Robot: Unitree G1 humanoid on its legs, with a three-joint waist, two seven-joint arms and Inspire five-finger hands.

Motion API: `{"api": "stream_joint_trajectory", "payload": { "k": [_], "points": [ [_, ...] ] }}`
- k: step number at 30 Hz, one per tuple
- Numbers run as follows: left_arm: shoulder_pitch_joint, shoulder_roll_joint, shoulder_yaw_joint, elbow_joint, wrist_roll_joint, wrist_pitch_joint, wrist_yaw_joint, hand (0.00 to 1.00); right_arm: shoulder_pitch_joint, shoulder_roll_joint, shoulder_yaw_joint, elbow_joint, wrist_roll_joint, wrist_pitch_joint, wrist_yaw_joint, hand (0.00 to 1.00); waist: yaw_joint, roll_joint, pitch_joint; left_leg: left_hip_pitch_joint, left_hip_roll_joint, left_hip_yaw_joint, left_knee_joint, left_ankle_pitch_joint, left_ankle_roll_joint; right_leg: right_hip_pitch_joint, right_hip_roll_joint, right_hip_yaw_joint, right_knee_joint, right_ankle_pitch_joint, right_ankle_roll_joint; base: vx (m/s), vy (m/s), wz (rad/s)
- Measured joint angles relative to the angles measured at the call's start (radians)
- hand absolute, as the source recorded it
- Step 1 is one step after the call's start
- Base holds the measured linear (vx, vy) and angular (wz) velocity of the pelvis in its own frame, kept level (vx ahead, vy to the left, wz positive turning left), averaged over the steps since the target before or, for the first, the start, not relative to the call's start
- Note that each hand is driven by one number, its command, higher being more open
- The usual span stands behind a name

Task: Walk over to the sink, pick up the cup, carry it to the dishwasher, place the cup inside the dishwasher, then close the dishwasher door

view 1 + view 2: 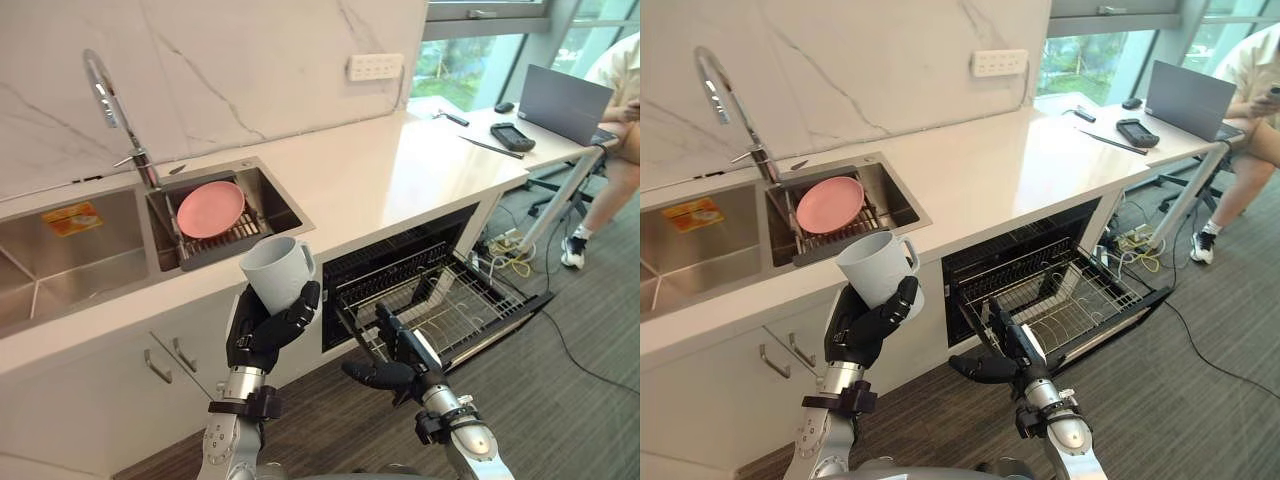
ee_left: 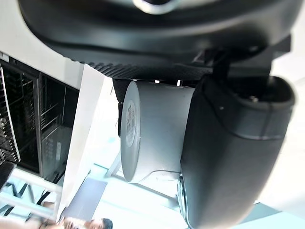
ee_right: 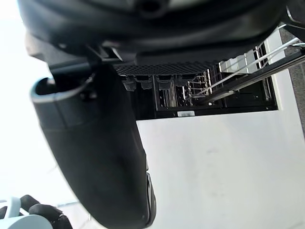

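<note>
Before the bench [image 1: 400, 180] front edge, between sink [image 1: 285, 212] and open dishwasher [image 1: 440, 300], left robot hand [image 1: 265, 335] wraps the cup [image 1: 278, 268] body, handle free; right robot hand [image 1: 395, 365] spread, empty; cup likely light, rigid, slick, chip-prone, so keep the body grip.

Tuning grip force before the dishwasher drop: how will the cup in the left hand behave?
Likely rigid and smooth-looking, so the cup may slip in the left hand, which wraps its lower body. Probably breakable if dropped. Held tilted, it could tip on the dishwasher rack.
</note>
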Motion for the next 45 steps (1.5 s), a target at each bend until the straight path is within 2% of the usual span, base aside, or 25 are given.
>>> {"api": "stream_joint_trajectory", "payload": {
  "k": [2, 4, 6, 11, 16, 24, 32, 38, 45],
  "points": [
    [0.007, -0.003, 0.000, -0.001, -0.005, 0.000, -0.009, 0.00, 0.001, 0.009, -0.001, -0.001, -0.001, 0.000, 0.000, 1.00, -0.008, -0.004, -0.003, 0.027, -0.026, 0.011, -0.061, 0.039, 0.008, -0.001, -0.018, 0.001, -0.014, 0.020, 0.017, 0.08, 0.101, -0.15],
    [0.006, -0.021, 0.001, -0.002, -0.005, 0.001, -0.011, 0.00, -0.001, 0.011, -0.006, 0.000, -0.002, 0.000, -0.005, 1.00, -0.006, 0.014, -0.013, 0.033, -0.037, 0.015, -0.076, 0.043, 0.011, -0.002, -0.017, 0.022, -0.038, 0.053, 0.032, 0.09, 0.097, -0.20],
    [0.006, -0.029, 0.004, -0.003, -0.008, 0.001, -0.011, 0.00, -0.001, 0.013, -0.008, 0.000, -0.002, 0.000, -0.006, 1.00, -0.003, 0.021, -0.017, 0.050, -0.047, 0.010, -0.094, 0.043, 0.011, -0.002, -0.016, 0.042, -0.040, 0.056, 0.036, 0.12, 0.106, -0.42],
    [-0.027, -0.008, -0.029, -0.002, -0.002, 0.004, -0.010, 0.00, 0.023, 0.033, -0.040, 0.000, 0.001, 0.000, -0.023, 1.00, -0.025, 0.023, -0.019, 0.102, -0.065, 0.008, -0.139, 0.048, 0.021, 0.013, -0.011, 0.092, -0.061, 0.069, 0.054, 0.04, 0.072, -0.32],
    [-0.053, 0.014, -0.037, 0.000, 0.024, 0.003, -0.008, 0.00, 0.055, 0.048, -0.046, 0.000, 0.001, 0.000, -0.045, 1.00, -0.036, 0.021, -0.019, 0.110, -0.062, 0.006, -0.177, 0.061, 0.042, 0.029, -0.005, 0.071, -0.132, 0.090, 0.047, -0.04, 0.024, -0.13],
    [-0.058, 0.012, -0.023, -0.001, 0.132, 0.003, 0.037, 0.00, 0.100, 0.067, -0.098, -0.022, 0.004, -0.001, -0.057, 1.00, -0.037, 0.022, -0.036, 0.132, -0.068, 0.007, -0.205, 0.075, 0.044, 0.038, 0.000, 0.078, -0.146, 0.103, 0.047, -0.02, -0.003, -0.04],
    [-0.080, 0.013, 0.046, -0.001, 0.231, 0.004, 0.143, 0.00, 0.162, 0.094, -0.196, -0.186, 0.103, -0.041, 0.041, 1.00, -0.055, 0.020, -0.044, 0.148, -0.066, 0.008, -0.207, 0.075, 0.043, 0.050, 0.017, 0.109, -0.184, 0.125, 0.042, -0.01, 0.002, -0.20],
    [-0.092, 0.011, 0.063, 0.012, 0.283, 0.018, 0.183, 0.00, 0.186, 0.110, -0.213, -0.289, 0.166, -0.053, 0.125, 1.00, -0.064, 0.020, -0.047, 0.149, -0.065, 0.010, -0.216, 0.077, 0.041, 0.054, 0.023, 0.112, -0.217, 0.145, 0.041, -0.01, 0.008, -0.10],
    [-0.105, 0.015, 0.075, 0.065, 0.293, 0.039, 0.190, 0.00, 0.190, 0.111, -0.213, -0.363, 0.221, -0.058, 0.184, 1.00, -0.066, 0.020, -0.047, 0.153, -0.068, 0.011, -0.218, 0.077, 0.041, 0.067, 0.024, 0.122, -0.254, 0.173, 0.042, -0.02, 0.011, -0.06]
  ]
}}
